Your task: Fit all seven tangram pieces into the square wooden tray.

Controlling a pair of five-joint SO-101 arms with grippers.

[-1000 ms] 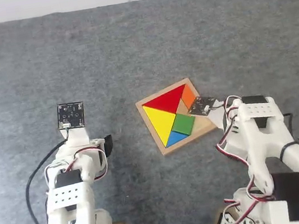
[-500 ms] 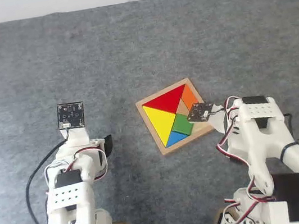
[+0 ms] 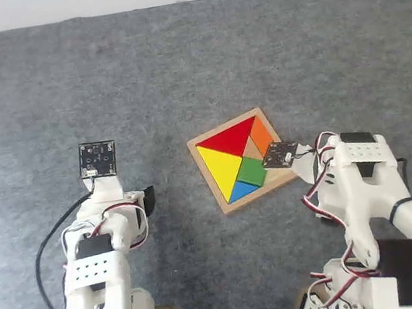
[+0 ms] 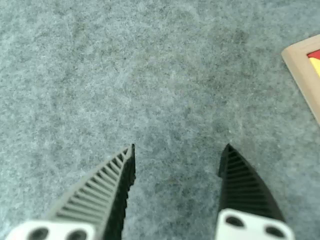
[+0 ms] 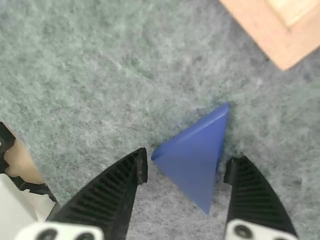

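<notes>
Pincer, right (image 5: 189, 161): jaws apart, one serrated finger on either side of the loose blue triangle (image 5: 192, 152). Contact between fingers and piece cannot be judged. The triangle lies flat on the grey felt worktop (image 5: 90, 75), outside the tray and near one tray corner (image 5: 265, 35). One point of the triangle faces toward that corner.

Pincer, left (image 4: 179, 150): jaws apart, nothing between them, over bare felt. A corner of the tray (image 4: 302, 75) shows off to one side, well apart from the fingertips.

High view: the square wooden tray (image 3: 213, 182) sits turned at an angle between the two arms, nearer the right arm (image 3: 364, 184). Seated in it:
- red triangle (image 3: 231, 139) along the far side
- yellow triangle (image 3: 222, 169) along the side toward the left arm (image 3: 101, 234)
- green square (image 3: 253, 170) near the middle
- small blue piece (image 3: 241, 189) at the near edge
- orange piece (image 3: 263, 136) at the far right corner

Bare wood (image 3: 252, 149) shows between red, orange and green. The right arm's wrist board (image 3: 281, 156) overhangs the tray's right edge and hides that part.
</notes>
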